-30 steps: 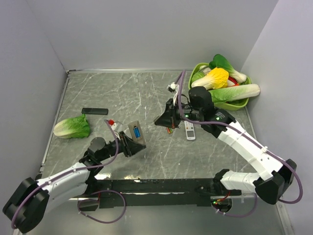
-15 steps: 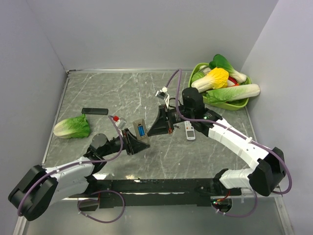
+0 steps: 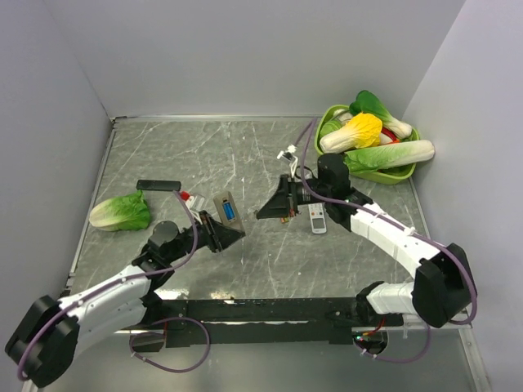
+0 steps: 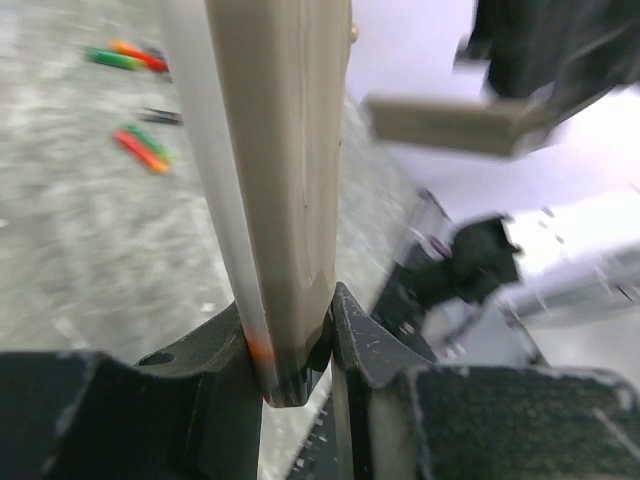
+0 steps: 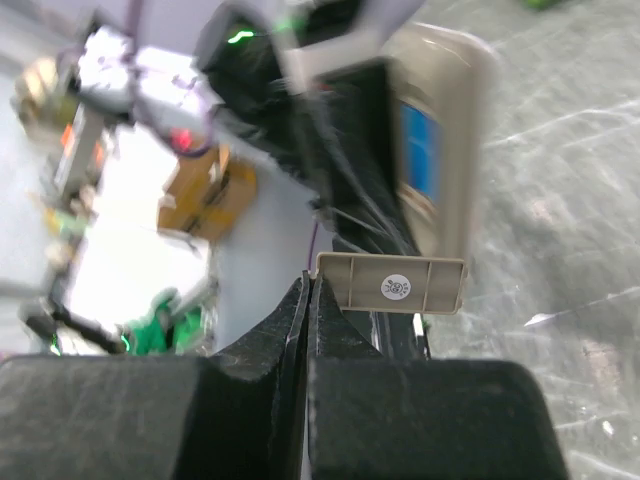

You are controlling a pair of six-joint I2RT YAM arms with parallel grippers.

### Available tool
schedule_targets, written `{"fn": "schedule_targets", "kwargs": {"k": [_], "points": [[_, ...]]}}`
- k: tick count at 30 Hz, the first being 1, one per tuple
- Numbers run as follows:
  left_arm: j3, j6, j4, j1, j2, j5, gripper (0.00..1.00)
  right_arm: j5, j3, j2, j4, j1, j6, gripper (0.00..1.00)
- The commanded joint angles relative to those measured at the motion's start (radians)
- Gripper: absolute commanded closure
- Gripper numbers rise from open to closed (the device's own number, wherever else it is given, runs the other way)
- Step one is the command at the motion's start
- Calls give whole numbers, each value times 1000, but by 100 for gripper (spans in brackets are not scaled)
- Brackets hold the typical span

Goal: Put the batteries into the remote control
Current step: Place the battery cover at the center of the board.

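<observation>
My left gripper (image 3: 223, 231) (image 4: 290, 352) is shut on the lower end of the remote control (image 3: 226, 211) (image 4: 280, 150) and holds it upright off the table. Its grey-beige back and blue recess (image 5: 420, 150) face the right arm. My right gripper (image 3: 265, 212) (image 5: 308, 285) is shut, and its tips pinch one edge of a thin beige battery cover (image 5: 392, 285) (image 4: 450, 125) that floats a short way from the remote. Several batteries (image 4: 128, 58) with green, red and orange wraps lie loose on the table beyond the remote, mostly hidden under the right gripper in the top view.
A wider white remote (image 3: 317, 217) lies just right of the right gripper. A flat black bar (image 3: 158, 185) and a lettuce leaf (image 3: 120, 212) sit at the left. A green basket (image 3: 392, 175) of toy vegetables stands at the back right. Grey walls close in the table.
Half a second ago the two grippers were close together at the table's middle. Since then the right one has drawn back to the right and the left one, with the remote, slightly to the left.
</observation>
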State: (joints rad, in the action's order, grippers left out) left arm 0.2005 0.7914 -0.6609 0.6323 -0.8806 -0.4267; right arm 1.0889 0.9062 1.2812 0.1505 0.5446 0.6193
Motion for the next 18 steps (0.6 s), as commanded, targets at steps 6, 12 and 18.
{"fn": "schedule_targets", "kwargs": {"k": [6, 12, 18], "points": [[-4, -67, 274, -2, 218, 246, 94, -92, -309, 238, 755, -52, 451, 100], [-16, -66, 304, -2, 252, 247, 94, -141, -314, 524, 1140, -37, 657, 100], [-16, -66, 288, -2, 232, 235, 94, -188, -303, 734, 1324, -34, 731, 100]]}}
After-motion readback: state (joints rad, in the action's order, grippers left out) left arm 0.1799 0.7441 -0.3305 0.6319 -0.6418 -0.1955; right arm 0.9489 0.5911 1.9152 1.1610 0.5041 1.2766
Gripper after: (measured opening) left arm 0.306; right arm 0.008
